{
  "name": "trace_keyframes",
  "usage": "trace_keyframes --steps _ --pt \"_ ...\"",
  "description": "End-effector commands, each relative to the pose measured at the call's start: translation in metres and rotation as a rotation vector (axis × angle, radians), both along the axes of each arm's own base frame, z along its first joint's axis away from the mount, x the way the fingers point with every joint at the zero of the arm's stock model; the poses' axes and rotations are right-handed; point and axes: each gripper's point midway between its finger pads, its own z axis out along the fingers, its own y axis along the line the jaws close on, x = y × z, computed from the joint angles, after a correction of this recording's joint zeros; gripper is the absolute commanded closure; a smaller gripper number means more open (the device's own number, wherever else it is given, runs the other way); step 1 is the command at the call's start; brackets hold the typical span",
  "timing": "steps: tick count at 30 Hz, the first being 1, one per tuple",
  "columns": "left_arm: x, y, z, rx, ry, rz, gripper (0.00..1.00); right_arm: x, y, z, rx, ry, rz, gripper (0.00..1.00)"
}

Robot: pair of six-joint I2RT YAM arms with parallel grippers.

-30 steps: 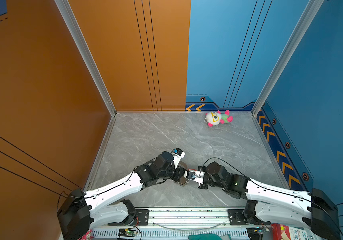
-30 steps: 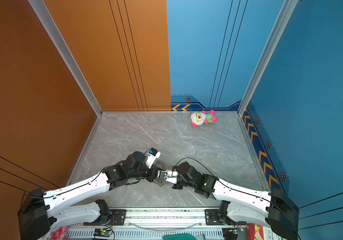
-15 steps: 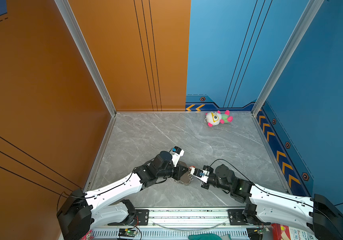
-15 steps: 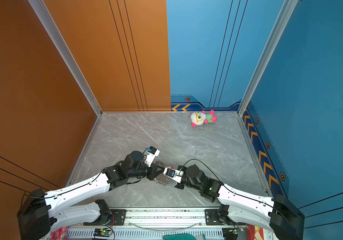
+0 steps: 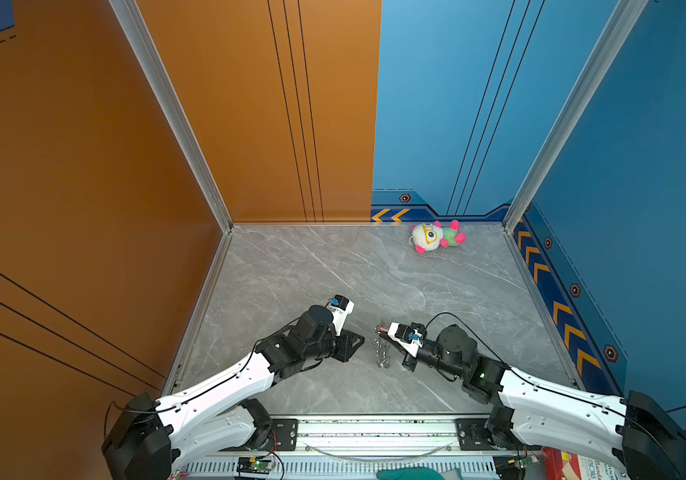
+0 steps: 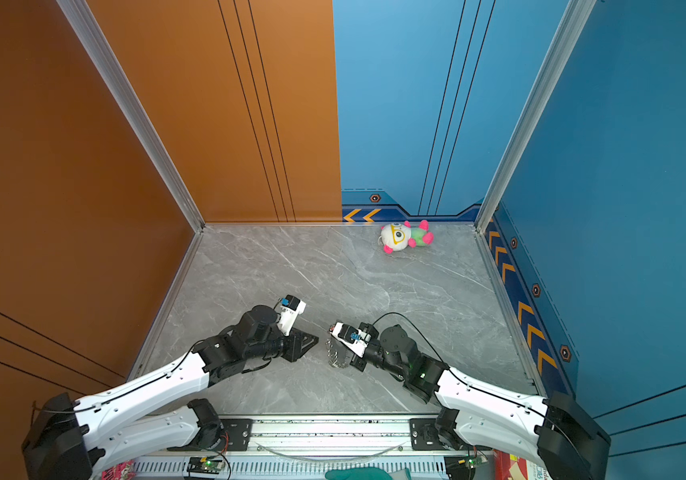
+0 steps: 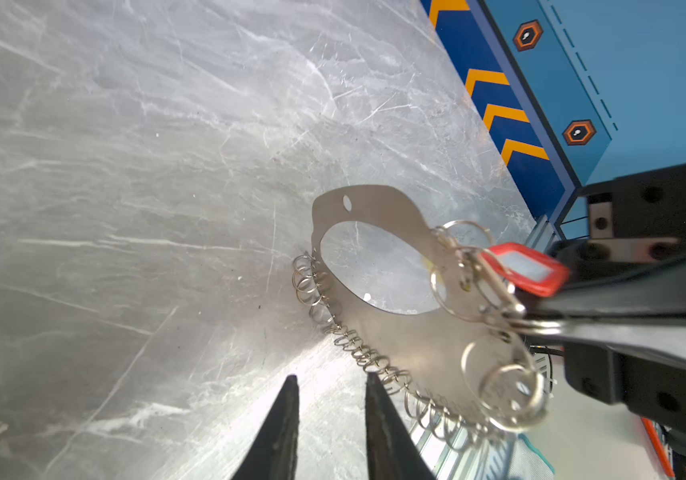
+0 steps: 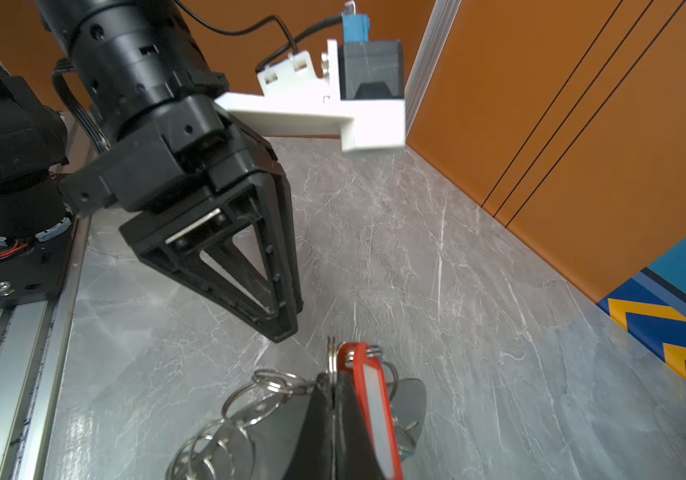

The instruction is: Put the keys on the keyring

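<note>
The keyring [image 7: 416,345] is a flat grey metal loop edged with small wire rings; in both top views it hangs low over the floor [image 5: 382,354] [image 6: 335,355]. My right gripper [image 8: 333,384] [image 7: 529,321] [image 5: 382,336] is shut on one wire ring at the keyring's edge. A red key [image 7: 524,268] [image 8: 374,409] tag hangs from a ring right beside the right fingers. A yellow sliver [image 7: 427,263] shows through the loop's hole; what it is I cannot tell. My left gripper [image 7: 333,384] [image 8: 281,332] [image 5: 358,341] [image 6: 314,340] stands open and empty, just left of the keyring.
A plush toy [image 5: 436,237] [image 6: 405,237] lies at the back right by the blue wall. An aluminium rail [image 5: 374,428] runs along the front edge behind both arm bases. Orange walls close the left and the left half of the back, blue walls the right and the rest of the back.
The left gripper has opened and drawn back a little to the left, away from the keyring. The right gripper stays shut on the keyring and has risen a little.
</note>
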Motion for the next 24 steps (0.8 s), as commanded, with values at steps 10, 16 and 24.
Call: trace_keyframes --steps 10,16,24 --pt "-0.02 -0.011 0.069 -0.147 -0.528 -0.213 0.77 -0.014 0.001 0.025 0.098 0.043 0.114 1.0" --pt "-0.016 -0.024 0.073 -0.123 -0.573 -0.243 0.73 -0.023 0.005 0.022 0.075 0.057 0.175 1.0" --pt "-0.041 -0.037 0.064 -0.164 -0.533 -0.409 0.73 -0.022 0.003 0.029 0.139 0.079 0.186 1.0"
